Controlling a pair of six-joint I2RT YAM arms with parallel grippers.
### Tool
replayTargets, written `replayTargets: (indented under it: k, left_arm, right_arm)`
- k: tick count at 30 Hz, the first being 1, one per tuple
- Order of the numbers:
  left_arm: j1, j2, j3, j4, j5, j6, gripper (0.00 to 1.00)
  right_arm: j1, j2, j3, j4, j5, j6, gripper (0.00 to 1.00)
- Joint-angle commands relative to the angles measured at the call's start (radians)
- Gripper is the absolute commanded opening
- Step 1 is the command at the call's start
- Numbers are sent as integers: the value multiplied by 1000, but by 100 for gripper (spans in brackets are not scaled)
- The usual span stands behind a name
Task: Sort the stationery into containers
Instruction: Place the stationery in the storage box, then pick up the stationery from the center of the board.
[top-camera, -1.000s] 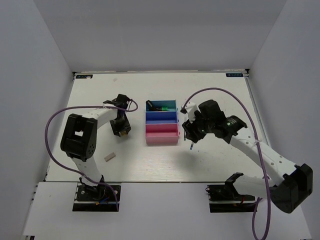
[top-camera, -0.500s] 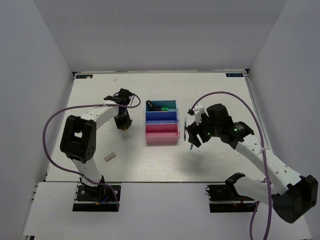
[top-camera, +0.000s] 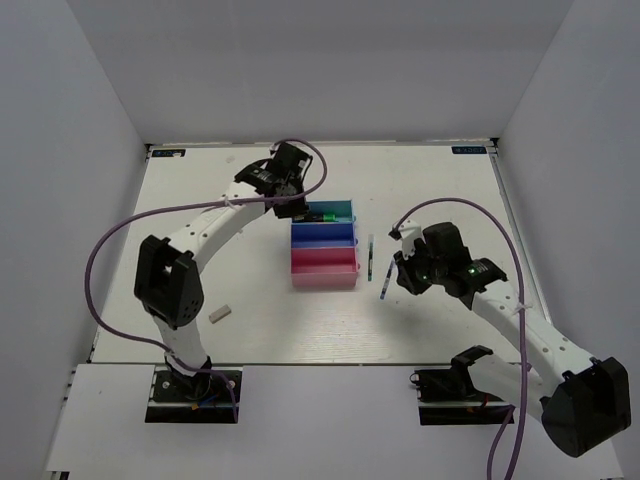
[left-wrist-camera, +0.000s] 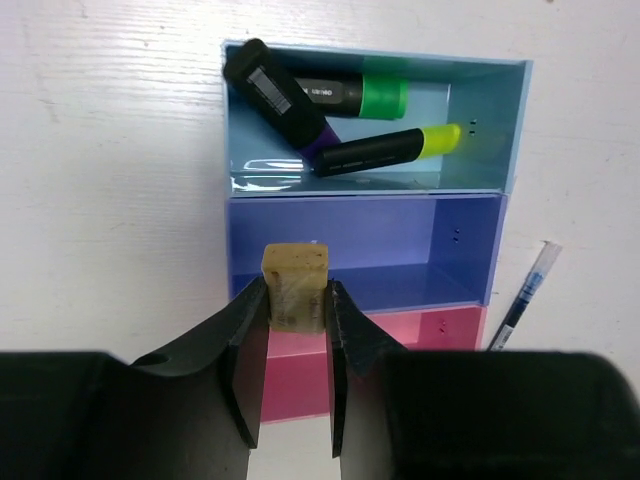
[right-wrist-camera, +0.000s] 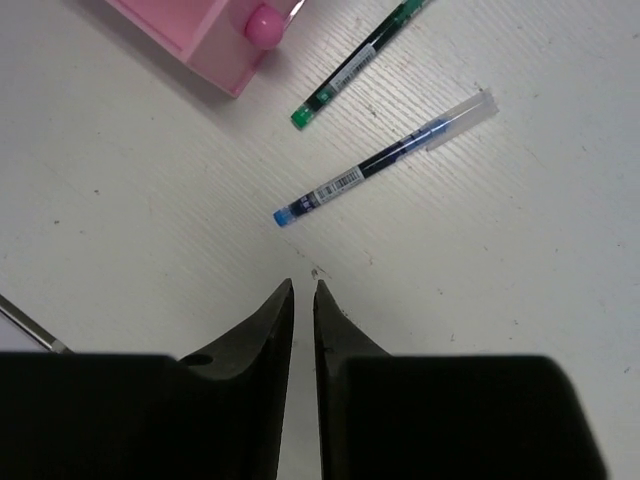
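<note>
My left gripper (left-wrist-camera: 297, 300) is shut on a beige eraser (left-wrist-camera: 296, 283) and hangs above the three joined containers: teal (left-wrist-camera: 480, 130), blue (left-wrist-camera: 400, 250) and pink (left-wrist-camera: 420, 330). Three highlighters lie in the teal one, with green (left-wrist-camera: 385, 97), yellow (left-wrist-camera: 440, 140) and purple (left-wrist-camera: 315, 140) ends. From above, the left gripper (top-camera: 293, 203) is over the far left corner of the row. My right gripper (right-wrist-camera: 302, 287) is shut on nothing, low over the table, just short of a blue pen (right-wrist-camera: 380, 165). A green pen (right-wrist-camera: 350, 70) lies beyond it, beside the pink bin (right-wrist-camera: 200, 30).
A second beige eraser (top-camera: 220, 313) lies on the table at the near left. Both pens (top-camera: 371, 258) lie right of the bins (top-camera: 323, 270), with the right gripper (top-camera: 398, 280) beside them. White walls enclose the table on three sides.
The left arm has swung from the table left of the bins to above their far end, carrying the eraser. The right gripper has backed off to the right of the pens and closed.
</note>
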Motion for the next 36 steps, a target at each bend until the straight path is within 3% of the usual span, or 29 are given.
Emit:
replayTargets:
  k: [1,9,19,24,25,27,28,29,31,33,34,36]
  left_arm:
    - [-30,50,41,-35,10,-17,6]
    - [-50,104,53,-40,-5,-26,18]
    - [-56,131,95,-70,-19,-30,56]
    - [-55,130,134,-103,-31,-17,59]
    - [-55,119,134,-107,-33,-13,57]
    - [-56,88,127,-118,-45,-11,20]
    - [-55,47,89,-120,-48,-7,7]
    - [-55,24,66,-120,-51,0,0]
    - [-55,-106,-64,-117,-76,24,0]
    - [-38,-266,-143,-120,-100,38,26]
    - [-27,-309,-271,-127,-107,36,45]
    - [45,-442,-364,-126,-113,35,75]
  right_arm:
    - [-23,-29,-15,71,-9,14,17]
    - [-56,-32,-24,71,-49,14,34]
    - [-74,-33,-24,55,-92,14,44]
    - [-85,-33,-20,51,-108,14,48]
    - [-85,-36,-20,46,-114,14,48]
    - [-83,-32,-12,48,-182,-15,43]
    - [-82,-29,-9,43,-215,-32,32]
    - [-76,-17,-3,43,-247,-48,28]
    - [-72,13,20,40,-451,-148,25]
    - [-51,62,52,37,-648,-228,27]
    - [-40,110,105,20,-681,-319,29]
    - [33,231,162,-33,-714,-364,36]
